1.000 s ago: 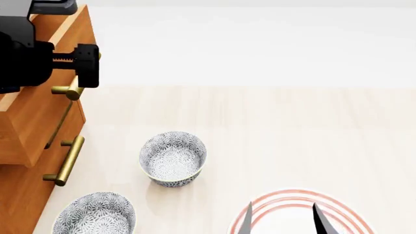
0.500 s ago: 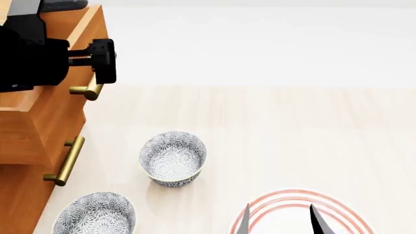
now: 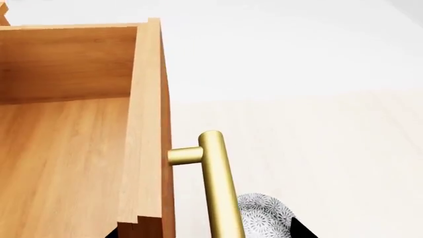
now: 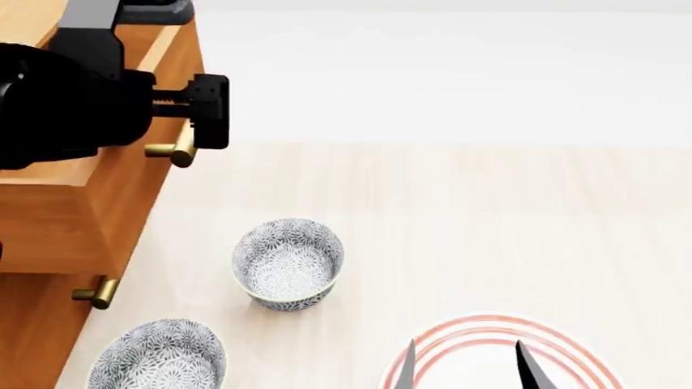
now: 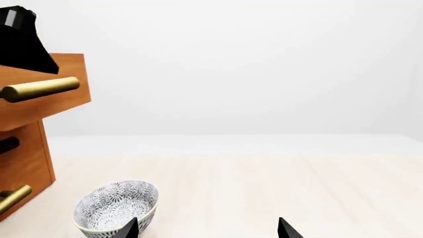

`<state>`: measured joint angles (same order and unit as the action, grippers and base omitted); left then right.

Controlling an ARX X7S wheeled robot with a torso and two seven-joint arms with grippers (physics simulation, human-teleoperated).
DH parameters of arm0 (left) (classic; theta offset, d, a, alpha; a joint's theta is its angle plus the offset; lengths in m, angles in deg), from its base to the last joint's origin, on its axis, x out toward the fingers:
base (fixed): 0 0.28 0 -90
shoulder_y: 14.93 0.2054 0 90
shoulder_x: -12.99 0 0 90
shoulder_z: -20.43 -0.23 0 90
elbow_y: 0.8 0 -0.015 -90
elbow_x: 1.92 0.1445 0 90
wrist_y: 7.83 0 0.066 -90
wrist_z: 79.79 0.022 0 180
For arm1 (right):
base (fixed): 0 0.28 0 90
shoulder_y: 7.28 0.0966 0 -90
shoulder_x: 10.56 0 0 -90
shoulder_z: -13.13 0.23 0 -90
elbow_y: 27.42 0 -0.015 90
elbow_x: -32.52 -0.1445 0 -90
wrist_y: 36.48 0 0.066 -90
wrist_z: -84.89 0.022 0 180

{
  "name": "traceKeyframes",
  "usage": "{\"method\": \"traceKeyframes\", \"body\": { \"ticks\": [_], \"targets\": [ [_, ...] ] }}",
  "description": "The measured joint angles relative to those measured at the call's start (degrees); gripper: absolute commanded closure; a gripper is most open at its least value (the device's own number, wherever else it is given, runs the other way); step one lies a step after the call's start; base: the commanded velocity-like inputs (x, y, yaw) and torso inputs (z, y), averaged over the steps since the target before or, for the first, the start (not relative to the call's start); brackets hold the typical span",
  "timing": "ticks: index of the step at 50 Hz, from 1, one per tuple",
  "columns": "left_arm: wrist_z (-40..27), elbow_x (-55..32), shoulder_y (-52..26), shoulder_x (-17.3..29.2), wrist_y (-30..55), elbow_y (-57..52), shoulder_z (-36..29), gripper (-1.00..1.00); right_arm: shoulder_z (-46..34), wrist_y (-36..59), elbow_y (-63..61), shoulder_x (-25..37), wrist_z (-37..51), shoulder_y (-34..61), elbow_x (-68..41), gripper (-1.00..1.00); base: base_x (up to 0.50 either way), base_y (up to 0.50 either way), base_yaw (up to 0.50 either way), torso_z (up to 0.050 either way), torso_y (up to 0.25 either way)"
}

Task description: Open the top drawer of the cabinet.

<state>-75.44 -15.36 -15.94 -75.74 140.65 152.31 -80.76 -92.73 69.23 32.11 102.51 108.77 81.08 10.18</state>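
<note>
Head view: left gripper (image 4: 194,121) is open around the brass bar handle (image 4: 173,151) of the top drawer (image 4: 103,203), which stands pulled out from the cabinet (image 4: 32,332), overhanging the lower drawer handle (image 4: 96,293). Two patterned bowls sit beside the cabinet, one (image 4: 288,262) farther from it, one (image 4: 157,356) nearer. Right gripper (image 4: 465,366) hangs with fingers spread, empty, above a red-ringed plate (image 4: 573,356), well apart from the cabinet.

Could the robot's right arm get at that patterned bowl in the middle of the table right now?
Probably yes: the right tool hangs open near the bowl, with only bare table between them.
</note>
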Motion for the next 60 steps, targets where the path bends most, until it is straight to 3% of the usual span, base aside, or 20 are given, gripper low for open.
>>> {"method": "traceKeyframes", "body": {
  "ticks": [23,46,60],
  "targets": [
    [-9.8,-21.4,-0.1,0.3,-2.6,-1.5,-19.1,-1.0,0.3,-1.6,1.5,0.4,-0.6,-0.6,-0.6,-1.0,0.0,0.0,0.0,0.0,0.0],
    [-19.4,-37.6,1.0,1.4,-5.6,-6.4,-30.2,-1.0,0.4,-2.1,1.1,1.0,-0.4,-1.4,-0.7,-1.0,-0.01,0.0,0.0,0.0,0.004],
    [-22.6,-52.4,-1.5,2.0,-10.5,-4.9,-45.7,-1.0,0.5,-2.0,1.2,1.4,-0.3,-1.2,-1.0,-1.0,-0.01,0.0,0.0,0.0,0.003]
  ]
}}
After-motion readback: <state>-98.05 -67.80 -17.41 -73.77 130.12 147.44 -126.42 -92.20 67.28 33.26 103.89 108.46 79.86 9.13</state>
